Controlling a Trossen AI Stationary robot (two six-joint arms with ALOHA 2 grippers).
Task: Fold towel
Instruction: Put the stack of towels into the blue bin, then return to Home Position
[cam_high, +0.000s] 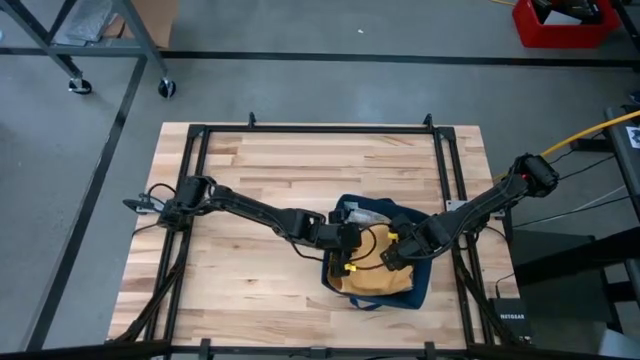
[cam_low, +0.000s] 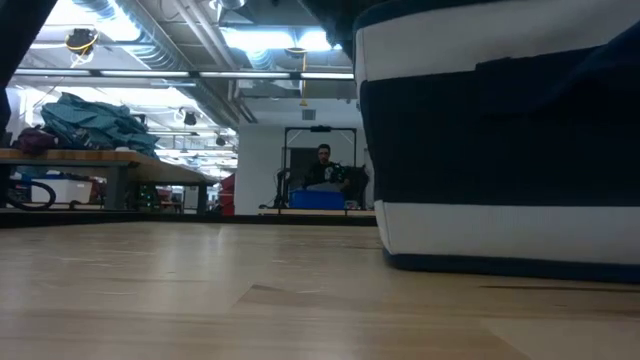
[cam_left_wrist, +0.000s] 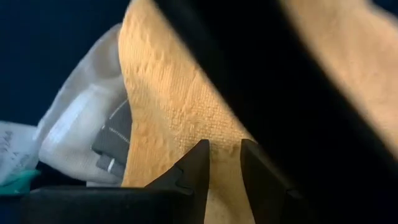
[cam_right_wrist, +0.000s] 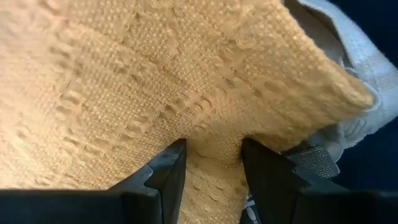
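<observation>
While both tools pinch the yellow towel (cam_high: 375, 275) in the blue bag near the tabletop's (cam_high: 250, 170) middle | left tool (cam_high: 352, 240), right tool (cam_high: 395, 252) | mid-fold; next, probably carry edge across.

Wooden table (cam_high: 250, 170) sitting inside black frame. Red bin (cam_high: 562, 24) standing on floor, far right. Wheeled cart (cam_high: 90, 45) standing far left. Person (cam_low: 323, 165) sitting behind blue crate (cam_low: 318, 199) across room. Workbench (cam_low: 90, 160) carrying teal bundle (cam_low: 92, 122), left.

Only readable bit is "NETGEAR" on the black box (cam_high: 510, 322) by the desk's edge; the cloth tag (cam_left_wrist: 15, 149) is illegible.
</observation>
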